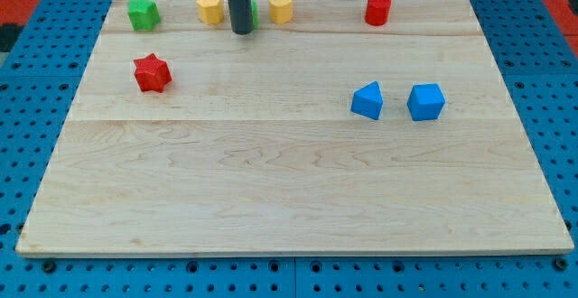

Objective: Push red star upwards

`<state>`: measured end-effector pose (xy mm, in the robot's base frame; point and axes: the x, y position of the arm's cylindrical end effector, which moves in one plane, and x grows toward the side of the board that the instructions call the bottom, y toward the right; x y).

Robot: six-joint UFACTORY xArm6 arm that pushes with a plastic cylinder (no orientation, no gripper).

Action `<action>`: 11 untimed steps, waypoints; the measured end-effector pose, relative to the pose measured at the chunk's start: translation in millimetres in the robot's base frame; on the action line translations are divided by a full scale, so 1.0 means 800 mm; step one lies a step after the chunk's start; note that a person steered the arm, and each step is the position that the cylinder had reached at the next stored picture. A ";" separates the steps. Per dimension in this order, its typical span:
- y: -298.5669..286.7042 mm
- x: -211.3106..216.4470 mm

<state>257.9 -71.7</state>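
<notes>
The red star lies on the wooden board at the view's left, in the upper part. My rod comes down from the view's top and my tip rests on the board near the top edge, to the right of and above the red star, well apart from it. The tip stands between two yellow blocks and partly hides a green block behind it.
Along the top edge lie a green star-like block, a yellow block, another yellow block and a red cylinder. Two blue blocks lie at the right. A blue pegboard surrounds the board.
</notes>
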 end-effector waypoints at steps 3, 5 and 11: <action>-0.041 0.164; -0.120 0.198; -0.207 0.146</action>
